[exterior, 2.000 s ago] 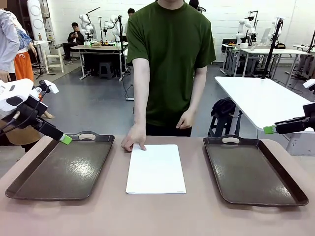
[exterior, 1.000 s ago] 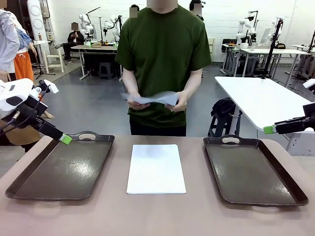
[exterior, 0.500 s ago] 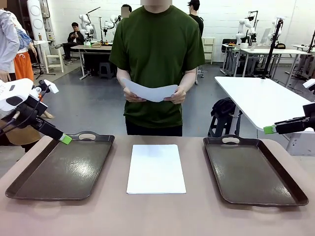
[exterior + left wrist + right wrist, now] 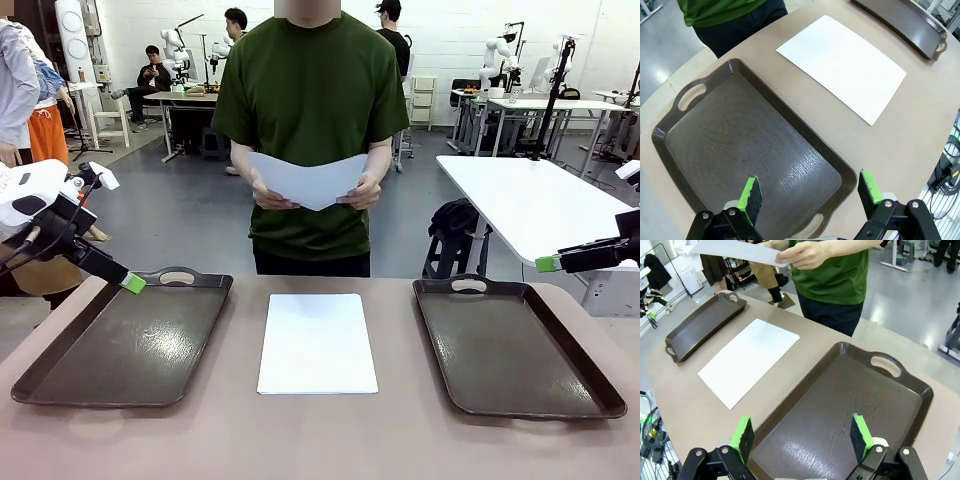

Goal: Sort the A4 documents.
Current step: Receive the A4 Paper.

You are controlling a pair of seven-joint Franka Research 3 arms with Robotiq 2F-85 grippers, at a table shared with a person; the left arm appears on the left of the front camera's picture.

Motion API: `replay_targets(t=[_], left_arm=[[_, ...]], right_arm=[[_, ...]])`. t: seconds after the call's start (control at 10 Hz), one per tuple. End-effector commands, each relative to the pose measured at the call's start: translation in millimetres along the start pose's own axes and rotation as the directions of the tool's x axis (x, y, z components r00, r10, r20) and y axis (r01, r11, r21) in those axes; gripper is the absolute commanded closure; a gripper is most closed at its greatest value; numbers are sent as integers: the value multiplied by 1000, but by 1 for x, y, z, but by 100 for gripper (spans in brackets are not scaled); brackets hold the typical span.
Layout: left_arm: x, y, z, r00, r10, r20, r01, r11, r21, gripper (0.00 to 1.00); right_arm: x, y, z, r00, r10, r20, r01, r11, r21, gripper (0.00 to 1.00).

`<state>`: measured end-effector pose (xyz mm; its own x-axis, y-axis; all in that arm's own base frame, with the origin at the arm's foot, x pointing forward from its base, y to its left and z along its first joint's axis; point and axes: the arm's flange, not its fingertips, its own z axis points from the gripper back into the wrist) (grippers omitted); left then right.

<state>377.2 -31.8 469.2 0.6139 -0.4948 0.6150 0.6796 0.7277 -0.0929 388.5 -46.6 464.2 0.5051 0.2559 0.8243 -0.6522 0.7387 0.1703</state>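
White A4 documents [image 4: 317, 342] lie flat on the table between two dark trays, also seen in the left wrist view [image 4: 842, 66] and the right wrist view [image 4: 748, 360]. The person across the table holds one more sheet [image 4: 308, 181] up in both hands at chest height. My left gripper [image 4: 133, 284] hangs open above the far left corner of the left tray [image 4: 125, 345], its green pads [image 4: 751, 197] wide apart over the tray. Out at the right, my right gripper [image 4: 545, 264] stands open above the right tray [image 4: 515, 345], nothing between its fingers [image 4: 859, 435].
Both trays [image 4: 735, 145] [image 4: 845, 405] hold nothing. The tan table [image 4: 320, 435] has bare room in front of the sheets. Behind the person are white tables, other people and lab equipment.
The person picked a sheet off the pile and raised it from the table to chest height while stepping slightly left. Neither arm has moved.
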Motion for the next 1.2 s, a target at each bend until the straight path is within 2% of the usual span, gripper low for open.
replay_targets(t=[0.0,1.1], left_arm=[[-2,3,-1,1000,-13,16,13,1000,-2,0],[-2,3,-1,1000,-13,16,13,1000,-2,0]], right_arm=[[0,1,-1,1000,7,8,-7,1000,11,0],[0,1,-1,1000,7,8,-7,1000,11,0]])
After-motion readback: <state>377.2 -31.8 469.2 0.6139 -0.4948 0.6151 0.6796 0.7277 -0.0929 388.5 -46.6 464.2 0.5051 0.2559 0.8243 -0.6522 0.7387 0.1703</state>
